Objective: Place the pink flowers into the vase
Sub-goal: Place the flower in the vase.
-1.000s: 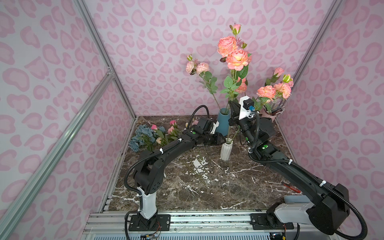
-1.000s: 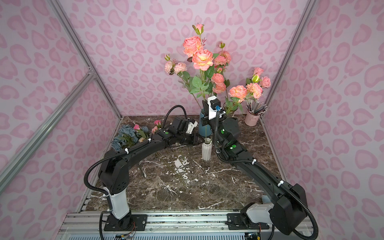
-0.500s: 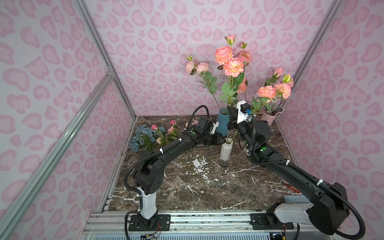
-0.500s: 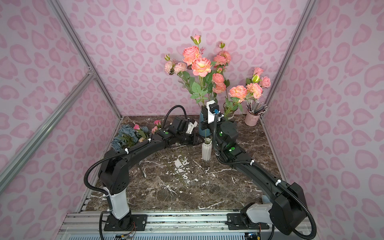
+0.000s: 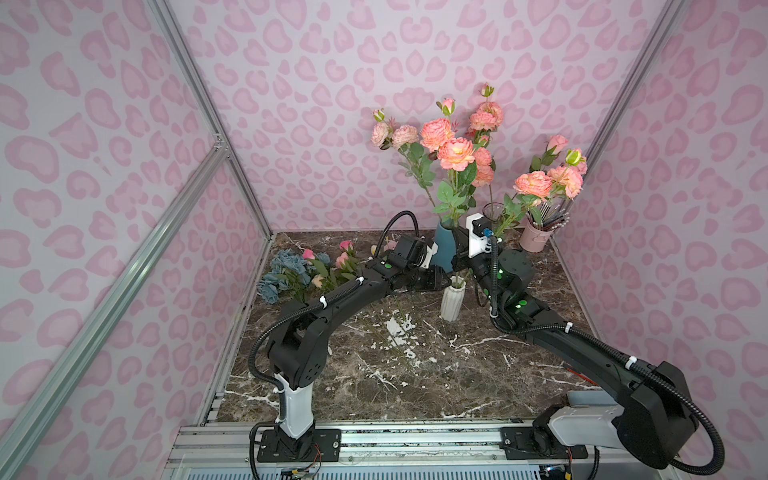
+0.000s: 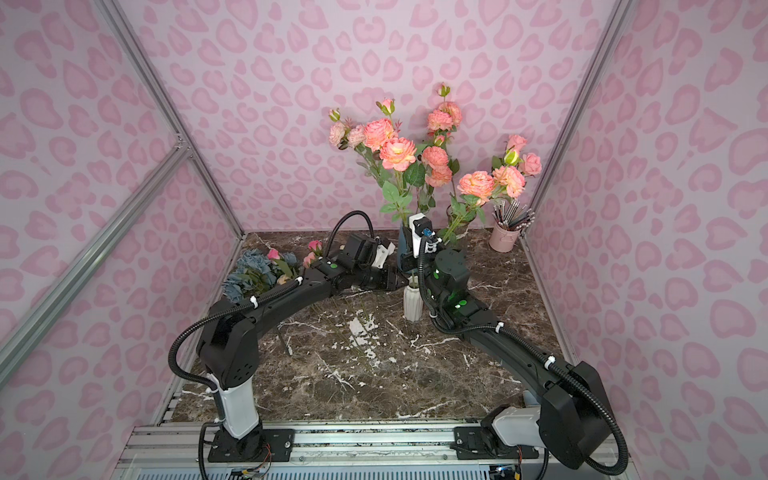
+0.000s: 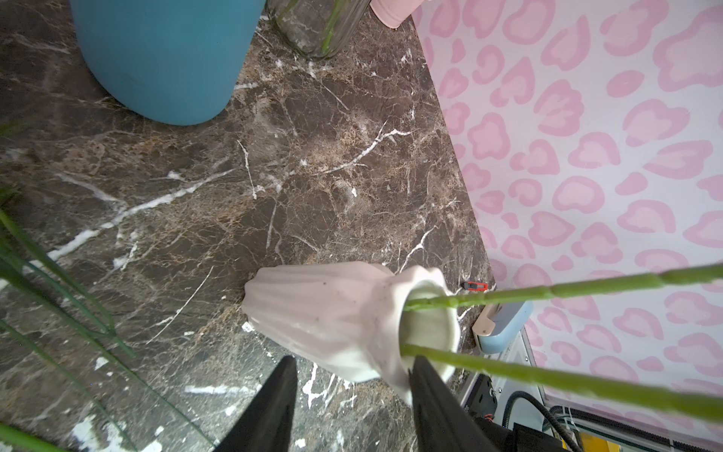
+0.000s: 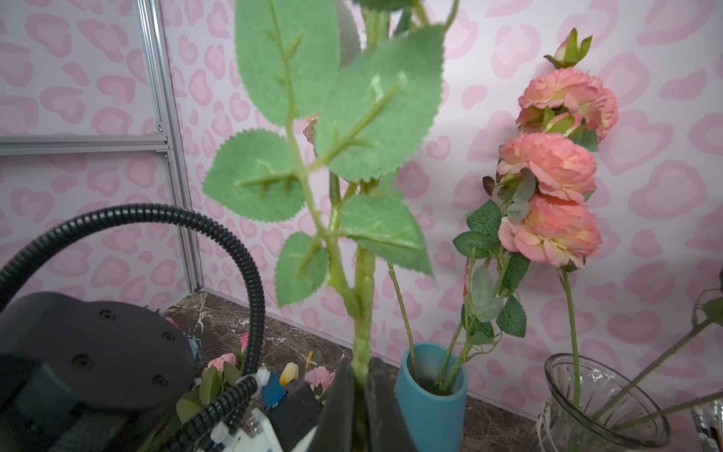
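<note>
Right wrist view: the right gripper [image 8: 362, 371] is clamped on the knobbly green stem of the pink flowers [image 8: 364, 281]. The stem stands upright, with serrated fabric leaves above and ruffled salmon blooms topmost. Its foot sits in the white ribbed vase [image 7: 332, 313] on the marble worktop [image 7: 274, 176]. Half-spread, the left gripper [image 7: 352, 360] is beside that vase; I cannot tell whether it presses.

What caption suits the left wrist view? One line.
Left gripper beside the white vase, two green stems in its mouth.
</note>
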Available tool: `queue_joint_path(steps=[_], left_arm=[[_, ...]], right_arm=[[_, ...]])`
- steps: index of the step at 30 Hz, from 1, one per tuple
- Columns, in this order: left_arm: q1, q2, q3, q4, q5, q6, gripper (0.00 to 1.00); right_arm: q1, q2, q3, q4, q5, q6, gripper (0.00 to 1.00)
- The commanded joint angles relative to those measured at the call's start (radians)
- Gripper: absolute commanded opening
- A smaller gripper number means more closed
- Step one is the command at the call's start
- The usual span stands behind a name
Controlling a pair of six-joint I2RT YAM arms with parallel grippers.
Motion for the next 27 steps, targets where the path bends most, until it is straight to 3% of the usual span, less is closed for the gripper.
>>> queue_joint_path(steps=[1,27], left_arm=[[-0.001,0.003,-0.003,0.009,-0.016,0.015,0.50],[-0.001,-0.005,-0.002,0.007,-0.025,0.017,0.50]], right_arm=[[0.002,0.008,-0.010,0.027,0.014,0.012,0.00],[0.012,0.078,-0.066,-0.032,0.069,0.041,0.00]])
